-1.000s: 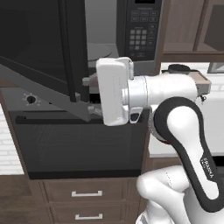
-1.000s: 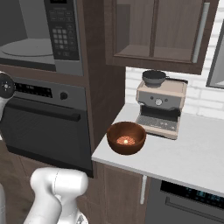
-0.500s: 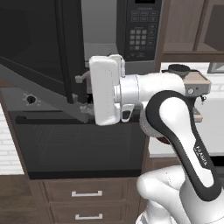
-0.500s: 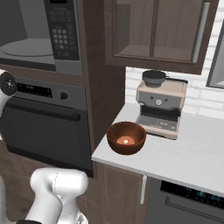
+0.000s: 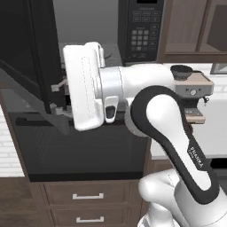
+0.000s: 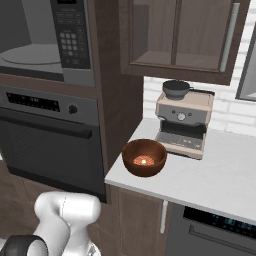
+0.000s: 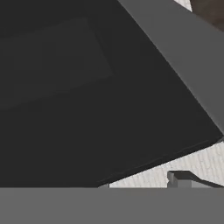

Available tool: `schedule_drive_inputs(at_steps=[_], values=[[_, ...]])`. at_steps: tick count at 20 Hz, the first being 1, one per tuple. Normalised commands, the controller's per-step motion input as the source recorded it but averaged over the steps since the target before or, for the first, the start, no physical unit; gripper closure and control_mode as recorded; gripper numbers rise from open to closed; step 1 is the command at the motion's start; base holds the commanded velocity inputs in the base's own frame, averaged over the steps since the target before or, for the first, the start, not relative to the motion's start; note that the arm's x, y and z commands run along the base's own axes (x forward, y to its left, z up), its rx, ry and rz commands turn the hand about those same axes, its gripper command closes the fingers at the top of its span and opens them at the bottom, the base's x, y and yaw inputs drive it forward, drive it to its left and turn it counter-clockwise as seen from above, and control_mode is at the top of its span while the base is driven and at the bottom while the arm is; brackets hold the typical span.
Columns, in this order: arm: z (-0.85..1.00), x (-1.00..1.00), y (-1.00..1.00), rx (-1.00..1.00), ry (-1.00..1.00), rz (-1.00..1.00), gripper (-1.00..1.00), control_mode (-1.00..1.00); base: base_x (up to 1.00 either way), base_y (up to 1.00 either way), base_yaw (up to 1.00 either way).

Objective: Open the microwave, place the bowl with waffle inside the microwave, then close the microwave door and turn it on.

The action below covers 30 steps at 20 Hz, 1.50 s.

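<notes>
**A:** ok so what's the layout right now? biggest stuff first pls

**B:** Biggest is the wide black wall oven (image 6: 47, 145) with the long bar handle and a knob, built into the dark wood column. Right above it sits the large built-in dark grey microwave (image 6: 47, 37), keypad panel on its right side. Its grey cavity is exposed and you can make out the round turntable in the right base view. The tall black microwave door with the dark window (image 5: 31, 53) is swung out toward the left in the left base view, and its dark panel takes up most of the hand view too.

**A:** and the arm?

**B:** The white Franka arm with dark joints (image 5: 173, 133) reaches across in front of the oven, hand pointing left at the open door's lower edge. The two-finger gripper (image 5: 56, 96) is right at that edge. One small dark finger tip pokes up near the bottom of the hand view, but honestly I can't tell if the jaws are released or pinching the door, it's too tight in there.

**A:** where's the bowl?

**B:** Off to the right on the pale stone counter (image 6: 220, 175), near its left corner. It's the round reddish-brown wooden-looking bowl (image 6: 144, 157), sitting just in front-left of the beige coffee machine (image 6: 183, 124), well apart from the microwave. The small orange-tan waffle piece (image 6: 145, 161) lies in the bottom of it. There's also a small dark cup (image 6: 176, 88) on top of the coffee machine.
</notes>
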Motion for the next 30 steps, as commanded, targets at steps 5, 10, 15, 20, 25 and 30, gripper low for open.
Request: schedule_drive_inputs(at_steps=[5, 10, 15, 20, 25, 30], values=[[-0.60, 0.33, 0.73, -0.08, 0.32, 0.00, -1.00, -1.00, 0.00, 0.00, 0.00], [0.00, -0.88, -1.00, 0.07, 0.02, 0.01, -1.00, -1.00, 0.00, 0.00, 0.00], [0.00, -1.00, -1.00, 0.17, -0.05, 0.02, -1.00, -1.00, 0.00, 0.00, 0.00], [-0.03, -0.17, -1.00, 0.02, 0.00, -0.01, -1.00, -1.00, 0.00, 0.00, 0.00], [-0.35, 0.30, -1.00, -0.01, 0.02, -0.01, -1.00, -1.00, 0.00, 0.00, 0.00], [-0.65, 0.24, -1.00, -0.05, 0.01, -0.01, -1.00, -1.00, 0.00, 0.00, 0.00]])
